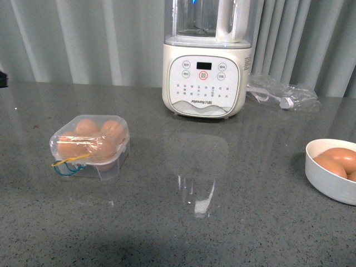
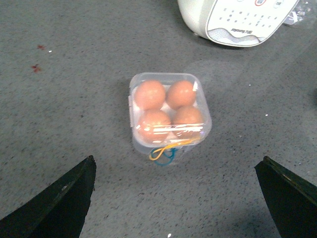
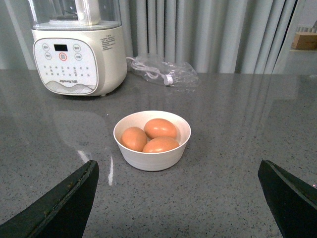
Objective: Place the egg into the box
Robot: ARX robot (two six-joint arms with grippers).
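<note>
L claw [image 2: 176, 198]: jaws wide, empty | R claw [image 3: 178, 198]: jaws wide, empty

Front view: level across the counter [image 1: 167, 222] toward the blender [image 1: 207, 58]. Left wrist view: steeply downward, close above the box [image 2: 168, 116], the blender's base at the frame edge. Right wrist view: shallow, near the bowl [image 3: 152, 141], facing the blender. All three views share the blender.

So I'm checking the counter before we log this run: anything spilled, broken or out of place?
Little stands out. Two small red spots mark the countertop beside the box, possibly stains. The box looks closed with four intact eggs inside, three more eggs sit in the white bowl, and a crumpled plastic bag with a cord lies by the blender.
</note>
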